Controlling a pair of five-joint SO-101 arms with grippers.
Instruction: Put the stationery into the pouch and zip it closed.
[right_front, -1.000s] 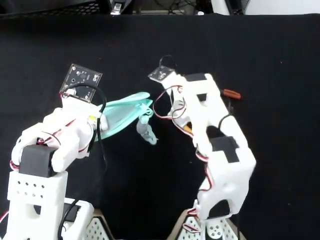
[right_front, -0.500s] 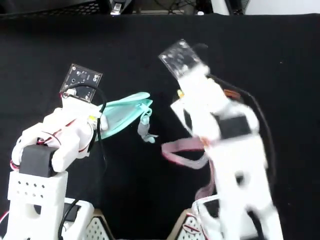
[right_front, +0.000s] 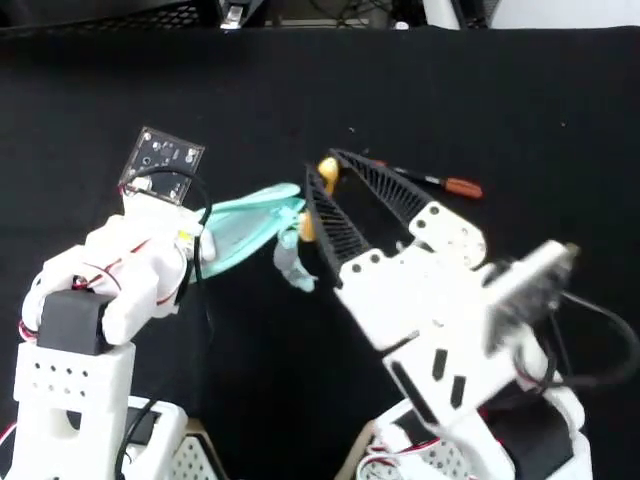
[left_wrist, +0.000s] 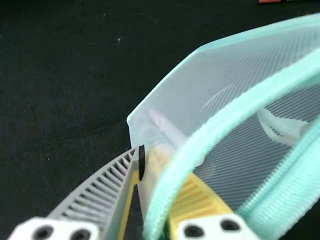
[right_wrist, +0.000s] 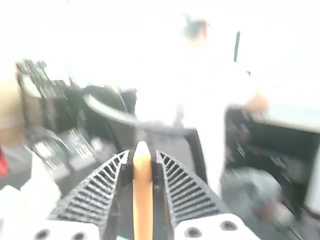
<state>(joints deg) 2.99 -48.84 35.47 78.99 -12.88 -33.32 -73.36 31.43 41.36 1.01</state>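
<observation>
Pouch (right_front: 243, 228) is held up left of the desk's (right_front: 540, 90) middle, one end pinched in the left gripper's (left_wrist: 160, 192) jaws. Right gripper (right_front: 323, 166) clamps an orange stick (right_wrist: 142, 175) beside the pouch; a pen (right_front: 432, 181) lies right of centre.

pouch (right_front: 245, 225) held above the table (right_front: 500, 100), left of centre, its left end pinched in the left gripper (left_wrist: 150, 165). right gripper (right_front: 328, 168) just right of the pouch, a pen (right_wrist: 142, 190) clamped inside. second pen (right_front: 440, 183) lies behind it, to the right.
</observation>
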